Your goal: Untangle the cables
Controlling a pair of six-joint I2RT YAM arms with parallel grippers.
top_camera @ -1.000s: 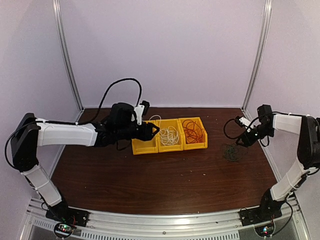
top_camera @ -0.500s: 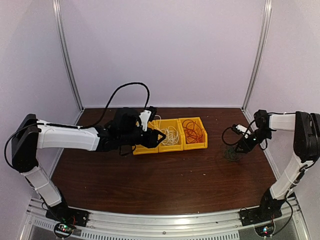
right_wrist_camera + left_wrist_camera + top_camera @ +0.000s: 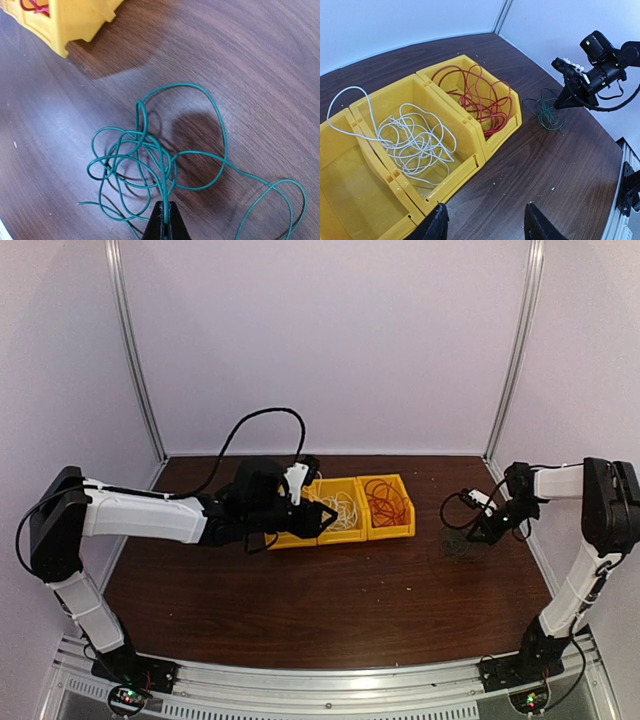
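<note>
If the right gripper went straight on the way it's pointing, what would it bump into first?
The right gripper, shut on the green cable, points down into that cable's loops; the table right beneath them would probably stop it, though the gap is unclear.

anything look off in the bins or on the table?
One thing: a loop of the white cable arches out of the middle bin over the divider, above the empty left bin. The green cable lies tangled on the table, outside any bin, pinched by the right fingers.
</note>
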